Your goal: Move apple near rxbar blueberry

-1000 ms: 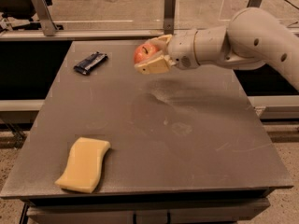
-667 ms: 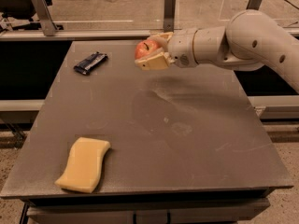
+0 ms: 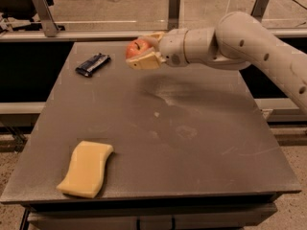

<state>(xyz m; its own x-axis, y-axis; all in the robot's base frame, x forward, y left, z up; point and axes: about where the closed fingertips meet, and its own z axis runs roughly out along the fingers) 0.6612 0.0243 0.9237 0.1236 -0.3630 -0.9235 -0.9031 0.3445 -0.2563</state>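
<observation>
While far-side, end effector [image 3: 137,52] around apple [image 3: 136,47]

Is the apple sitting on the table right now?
No, the tool holds the apple up in the air over the far side of the table, a little way from the snack bar.

No readable text, even on the rxbar blueberry [image 3: 93,64] near the hand [image 3: 138,51].

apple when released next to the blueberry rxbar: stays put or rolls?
Round, so the apple, held by the tool above the far end of the table, may roll on that flat top. Looks rigid; grip probably won't dent it. Smooth skin could slip.
</observation>
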